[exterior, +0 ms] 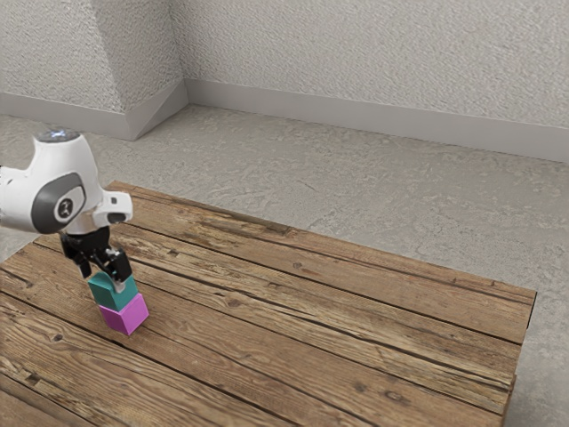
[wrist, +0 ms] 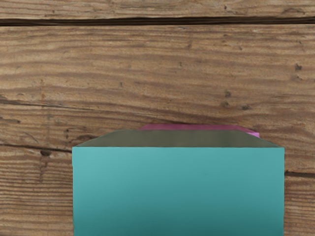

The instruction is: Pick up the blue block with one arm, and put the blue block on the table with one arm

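Note:
The blue block, teal in colour, (exterior: 114, 294) sits directly above the pink block (exterior: 125, 315) in the exterior view, and the two look stacked. My gripper (exterior: 104, 275) is at the top of the blue block, its fingers apart and the tips near the block's upper edges. No firm hold from two sides can be made out. In the wrist view the blue block (wrist: 178, 189) is large and just under the hand. A thin strip of the pink block (wrist: 197, 127) peeks out from beneath it, slightly offset.
The wooden table (exterior: 293, 311) stretches from the stack toward the exterior view's right, where its edge drops to the grey floor (exterior: 356, 209). Behind stands a pale wall (exterior: 373, 53) with a baseboard.

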`<action>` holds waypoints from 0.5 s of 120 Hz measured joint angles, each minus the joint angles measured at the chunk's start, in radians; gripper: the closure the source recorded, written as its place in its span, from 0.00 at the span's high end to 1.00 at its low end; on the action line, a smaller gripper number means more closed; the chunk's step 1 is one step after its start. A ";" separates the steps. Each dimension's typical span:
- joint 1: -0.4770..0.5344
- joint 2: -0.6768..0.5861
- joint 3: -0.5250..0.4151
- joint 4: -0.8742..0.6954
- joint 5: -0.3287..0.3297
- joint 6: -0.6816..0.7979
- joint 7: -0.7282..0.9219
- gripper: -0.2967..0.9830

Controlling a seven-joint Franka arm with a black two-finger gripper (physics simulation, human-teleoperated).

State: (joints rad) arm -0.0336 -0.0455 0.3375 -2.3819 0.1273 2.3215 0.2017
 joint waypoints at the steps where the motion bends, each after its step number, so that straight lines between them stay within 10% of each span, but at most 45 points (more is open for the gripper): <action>1: 0.000 0.001 0.000 0.000 0.000 0.001 0.000 0.77; 60: -0.002 0.049 0.000 -0.001 -0.016 0.042 0.004 0.60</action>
State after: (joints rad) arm -0.0359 0.0035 0.3376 -2.3826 0.1110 2.3637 0.2062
